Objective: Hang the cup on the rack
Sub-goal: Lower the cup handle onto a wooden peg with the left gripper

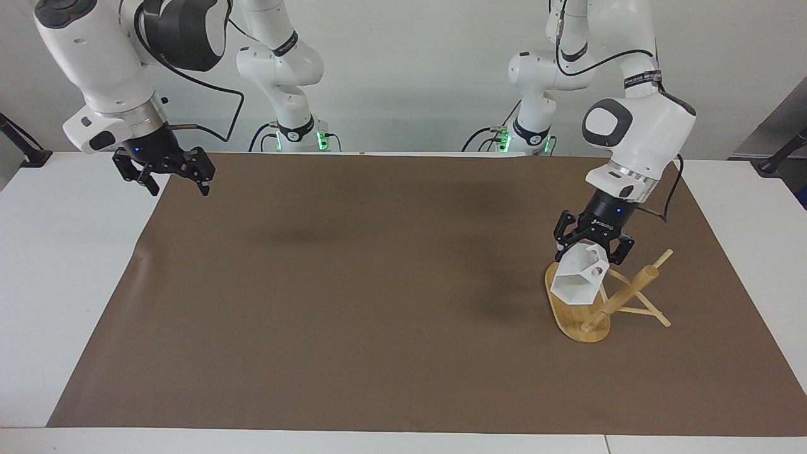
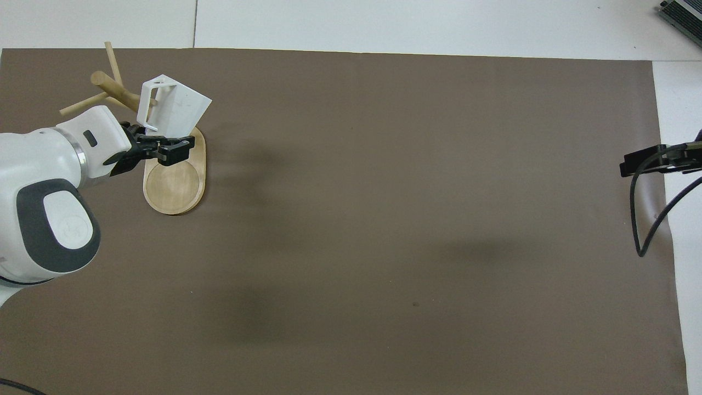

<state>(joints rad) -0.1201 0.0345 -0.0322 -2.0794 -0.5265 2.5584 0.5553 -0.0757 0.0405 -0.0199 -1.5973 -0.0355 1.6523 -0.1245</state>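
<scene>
The white faceted cup (image 1: 575, 284) is held tilted at the bamboo rack (image 1: 621, 295), with a thin peg through its handle hole and its body over the oval base (image 1: 572, 320). The cup (image 2: 175, 109) and the rack (image 2: 175, 186) also show in the overhead view. My left gripper (image 1: 591, 252) holds the cup, with one finger on each side of the cup's top. It also shows in the overhead view (image 2: 173, 152). My right gripper (image 1: 179, 188) is open and empty, raised over the mat's corner at the right arm's end.
A brown mat (image 1: 378, 284) covers most of the white table (image 1: 57, 265). The rack stands on it at the left arm's end. Only a black part and cable of the right gripper (image 2: 639, 163) show in the overhead view.
</scene>
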